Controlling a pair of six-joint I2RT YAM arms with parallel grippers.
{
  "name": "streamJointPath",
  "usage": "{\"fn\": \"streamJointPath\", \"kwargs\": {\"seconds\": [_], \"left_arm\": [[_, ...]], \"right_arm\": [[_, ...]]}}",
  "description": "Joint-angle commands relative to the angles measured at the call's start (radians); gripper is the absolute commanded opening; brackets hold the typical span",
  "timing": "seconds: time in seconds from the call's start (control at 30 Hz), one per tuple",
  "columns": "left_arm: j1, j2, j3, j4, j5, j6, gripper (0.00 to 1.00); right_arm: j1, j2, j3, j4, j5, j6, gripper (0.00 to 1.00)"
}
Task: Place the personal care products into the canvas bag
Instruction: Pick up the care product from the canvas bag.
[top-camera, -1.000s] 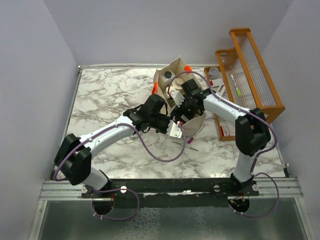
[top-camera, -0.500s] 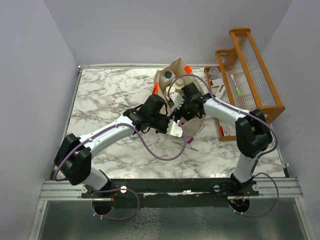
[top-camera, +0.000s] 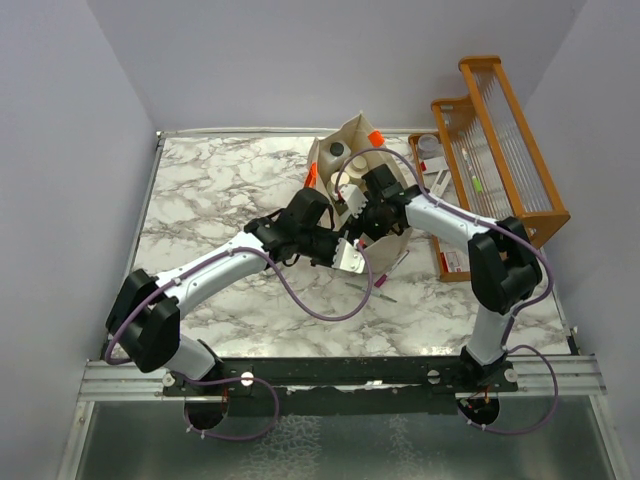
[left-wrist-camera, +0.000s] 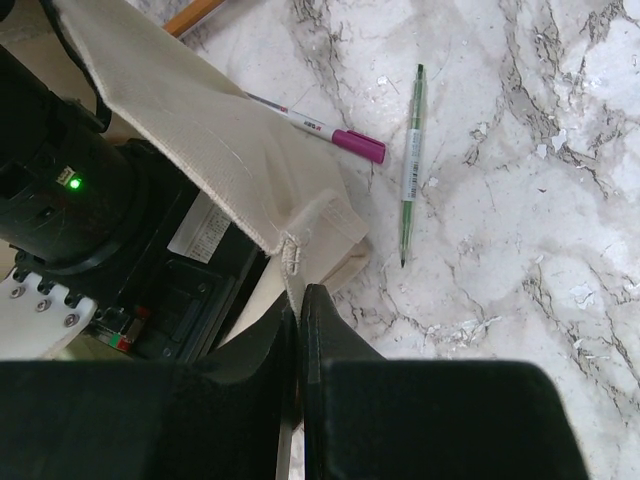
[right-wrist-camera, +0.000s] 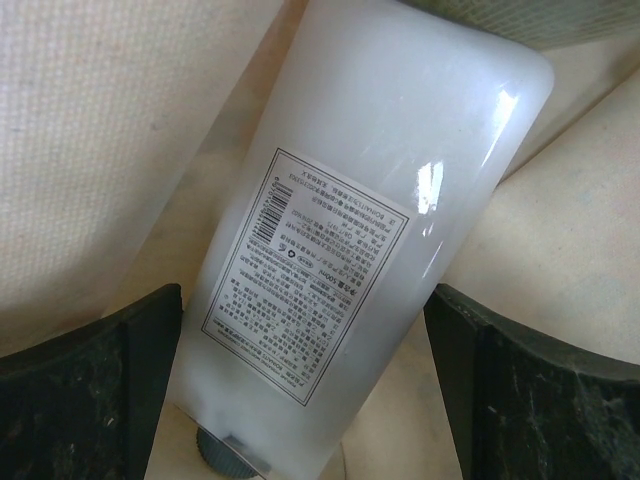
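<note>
Right hand (right-wrist-camera: 305, 310), spread wide inside the canvas bag (right-wrist-camera: 100, 130); white bottle (right-wrist-camera: 380, 180) lay ungripped between its fingers.
Left hand (left-wrist-camera: 300, 300) was pinched shut on the bag's rim, apparently holding the mouth apart. Best practice, as judged: lift the right hand straight up, clear of bottle and canvas, before the left lets go.

Overhead: we see the canvas bag (top-camera: 356, 133) upright at the far middle of the marble table (top-camera: 220, 190), with orange tabs on its rim. A grey bottle cap (top-camera: 336, 149) shows inside its mouth. The left gripper (top-camera: 352, 258) sits at the bag's near edge. The right gripper (top-camera: 362, 215) reaches into the opening from the right. We cannot read either jaw state here. An orange slatted rack (top-camera: 500, 130) stands to the right of the bag, and a thin pen (top-camera: 385, 294) lies on the marble just in front of the bag.
</note>
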Motion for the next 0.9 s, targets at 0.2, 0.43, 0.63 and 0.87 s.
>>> {"fn": "streamJointPath", "kwargs": {"seconds": [0.2, 0.43, 0.63, 0.87], "left_arm": [[0.003, -0.026, 0.022, -0.015, -0.011, -0.027, 0.06], [0.005, -0.034, 0.015, -0.020, -0.009, -0.026, 0.06], [0.015, -0.036, 0.019, -0.034, 0.000, -0.026, 0.06], [0.024, -0.039, 0.021, -0.044, 0.000, -0.020, 0.06]], "right_arm": [[0.042, 0.043, -0.031, -0.114, -0.295, 0.002, 1.00], [0.046, 0.133, -0.066, -0.059, -0.017, 0.071, 1.00], [0.046, 0.206, -0.054, -0.047, 0.082, 0.092, 1.00], [0.046, 0.266, -0.067, -0.020, 0.068, 0.080, 1.00]]}}
